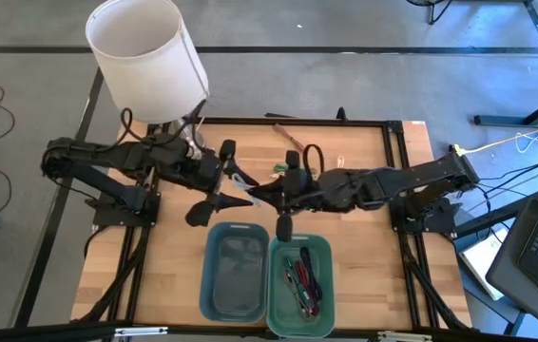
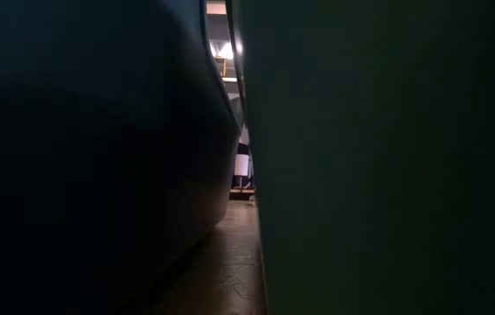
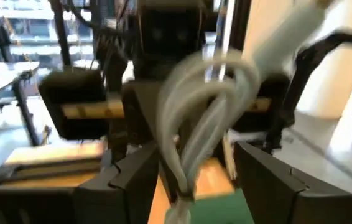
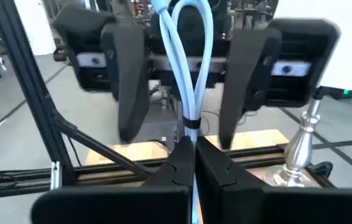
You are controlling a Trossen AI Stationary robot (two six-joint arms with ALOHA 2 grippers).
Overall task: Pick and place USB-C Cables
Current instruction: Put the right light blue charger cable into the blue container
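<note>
Pale cable bundle held between the two tools above the middle of the surface.

The pale blue-white cable bundle point(image 4: 188, 68) stands looped upright between the arms, at 12 o'clock from the two trays. The right tool point(image 4: 193, 163) is closed on the bundle's tied middle, its fingers pinched together on it. The left tool point(image 3: 191, 180) faces it from the 9 o'clock side with fingers partly open; the loop sits between them, and contact cannot be told. The bundle is a thin cord folded into long loops, bound by a dark tie. More cables point(image 1: 303, 276), red, green and dark, lie in the green tray point(image 1: 326, 249), beside the grey-blue tray point(image 1: 214, 237) on the wooden surface point(image 1: 364, 161).
</note>
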